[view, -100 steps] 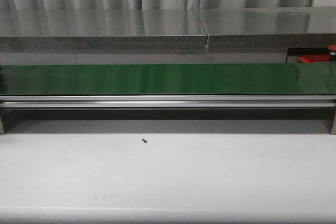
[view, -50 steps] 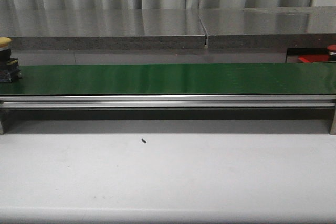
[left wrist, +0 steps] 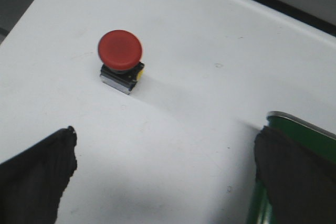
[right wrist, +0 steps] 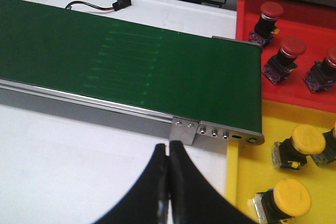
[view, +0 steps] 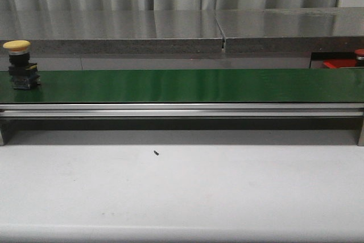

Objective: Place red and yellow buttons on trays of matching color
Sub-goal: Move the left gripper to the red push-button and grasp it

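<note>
A yellow button (view: pixel 20 64) on a black base rides the green belt (view: pixel 182 85) at its far left. A red button (left wrist: pixel 121 56) stands alone on the white table, ahead of my left gripper (left wrist: pixel 165 177), which is open and empty. My right gripper (right wrist: pixel 168 153) is shut on nothing, just short of the belt's end bracket. Beside that end lie the red tray (right wrist: pixel 247 19), holding three red buttons (right wrist: pixel 286 56), and the yellow tray (right wrist: pixel 247 182), holding yellow buttons (right wrist: pixel 302 142). The front view shows no gripper, only the red tray's edge (view: pixel 338 64) at far right.
The belt's metal frame (view: pixel 182 111) runs across the table in front of a grey counter (view: pixel 114 32). A black speck (view: pixel 156 152) lies on the white table. A small black connector with a wire (right wrist: pixel 122 2) sits behind the belt.
The yellow button has come into view at the belt's left end and moved to the right. My left gripper has moved too; nothing else has shifted.
</note>
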Robot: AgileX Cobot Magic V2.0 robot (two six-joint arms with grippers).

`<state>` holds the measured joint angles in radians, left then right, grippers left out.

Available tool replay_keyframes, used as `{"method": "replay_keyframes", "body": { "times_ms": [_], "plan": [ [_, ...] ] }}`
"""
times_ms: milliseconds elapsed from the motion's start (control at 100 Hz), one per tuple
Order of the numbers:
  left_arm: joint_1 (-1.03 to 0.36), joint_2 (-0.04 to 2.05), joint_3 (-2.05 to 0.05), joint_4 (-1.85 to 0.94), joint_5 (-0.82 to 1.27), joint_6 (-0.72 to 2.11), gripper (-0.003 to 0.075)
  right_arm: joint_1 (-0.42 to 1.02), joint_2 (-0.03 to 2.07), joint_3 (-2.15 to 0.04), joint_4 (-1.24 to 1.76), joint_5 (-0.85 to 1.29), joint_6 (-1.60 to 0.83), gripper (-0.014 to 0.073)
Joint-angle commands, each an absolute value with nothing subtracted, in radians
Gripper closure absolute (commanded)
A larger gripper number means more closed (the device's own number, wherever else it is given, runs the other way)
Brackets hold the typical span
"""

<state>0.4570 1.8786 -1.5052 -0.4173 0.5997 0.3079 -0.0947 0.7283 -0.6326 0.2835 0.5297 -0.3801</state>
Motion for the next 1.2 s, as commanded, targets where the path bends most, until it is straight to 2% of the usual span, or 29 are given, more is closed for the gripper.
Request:
{"method": "replay_keyframes", "body": {
  "times_ms": [0, 200, 910, 1050, 1120, 1190],
  "plan": [
    [0.473, 1.856, -1.536, -0.436, 0.512, 0.314, 0.0068, -0.095, 0.724, -0.657, 0.292, 0.466, -0.385, 0.0711],
    [0.486, 1.949, -1.575, -0.434, 0.47, 0.323, 0.0068, -0.095, 0.724, -0.657, 0.292, 0.466, -0.385, 0.0711],
    [0.484, 2.255, -1.952, -0.443, 0.536, 0.323, 0.0071, -0.095, 0.724, -0.657, 0.292, 0.466, -0.385, 0.0711],
    [0.484, 2.274, -1.97, -0.445, 0.539, 0.323, 0.0119, -0.095, 0.724, -0.657, 0.292, 0.466, -0.385, 0.0711],
    [0.484, 2.273, -1.97, -0.445, 0.535, 0.325, 0.0175, -0.095, 0.724, -0.657, 0.292, 0.466, -0.385, 0.0711],
    [0.484, 2.273, -1.97, -0.445, 0.523, 0.325, 0.0266, -0.095, 0.724, -0.657, 0.292, 0.466, -0.385, 0.0711]
  ]
}}
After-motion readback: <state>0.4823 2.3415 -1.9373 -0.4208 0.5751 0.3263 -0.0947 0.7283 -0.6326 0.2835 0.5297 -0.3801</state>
